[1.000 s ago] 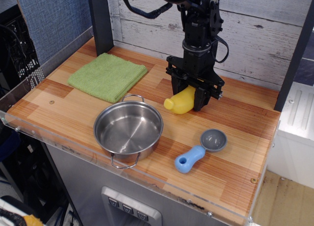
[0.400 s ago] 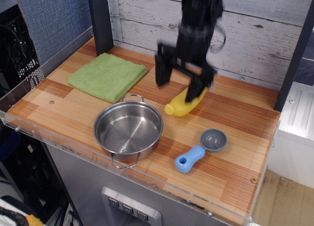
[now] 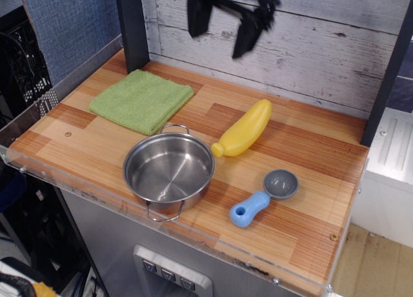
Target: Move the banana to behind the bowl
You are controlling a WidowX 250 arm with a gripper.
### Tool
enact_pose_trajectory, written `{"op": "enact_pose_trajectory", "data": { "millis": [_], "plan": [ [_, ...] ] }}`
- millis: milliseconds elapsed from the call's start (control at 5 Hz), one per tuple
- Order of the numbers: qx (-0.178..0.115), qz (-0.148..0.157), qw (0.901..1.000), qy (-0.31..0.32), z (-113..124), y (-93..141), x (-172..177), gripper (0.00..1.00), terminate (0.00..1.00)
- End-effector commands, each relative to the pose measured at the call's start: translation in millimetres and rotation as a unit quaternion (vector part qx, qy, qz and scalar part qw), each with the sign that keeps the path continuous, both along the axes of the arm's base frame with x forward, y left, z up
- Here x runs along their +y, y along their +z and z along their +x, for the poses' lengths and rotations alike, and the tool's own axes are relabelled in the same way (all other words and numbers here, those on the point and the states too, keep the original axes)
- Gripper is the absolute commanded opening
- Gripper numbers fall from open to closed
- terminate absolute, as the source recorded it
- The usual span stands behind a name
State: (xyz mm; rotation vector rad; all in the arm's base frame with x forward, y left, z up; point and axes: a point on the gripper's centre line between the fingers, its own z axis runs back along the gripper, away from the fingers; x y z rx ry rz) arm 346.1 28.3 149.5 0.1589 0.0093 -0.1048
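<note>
The yellow banana lies flat on the wooden table, just right of and slightly behind the shiny steel bowl, its stubby neck pointing toward the bowl's rim. The bowl stands near the front edge with its wire loop handles at front and back. My gripper is high above the table at the top of the view, in front of the white plank wall. Its two black fingers are spread apart and hold nothing. It is blurred by motion.
A folded green cloth lies at the back left. A blue-handled grey scoop lies at the front right. A dark post stands at the back left. A clear acrylic lip runs along the table's front edge.
The gripper let go of the banana, opened and rose up and left to the top of the view. The banana now lies free on the table, shifted slightly.
</note>
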Motion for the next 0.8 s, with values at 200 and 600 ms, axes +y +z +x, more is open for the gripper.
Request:
{"op": "enact_pose_trajectory", "data": {
  "millis": [200,600],
  "plan": [
    [-0.028,-0.076,0.9964,-0.023,-31.9,25.9,26.3,1.0,0.0],
    [-0.028,-0.076,0.9964,-0.023,-31.9,25.9,26.3,1.0,1.0]
  ]
}}
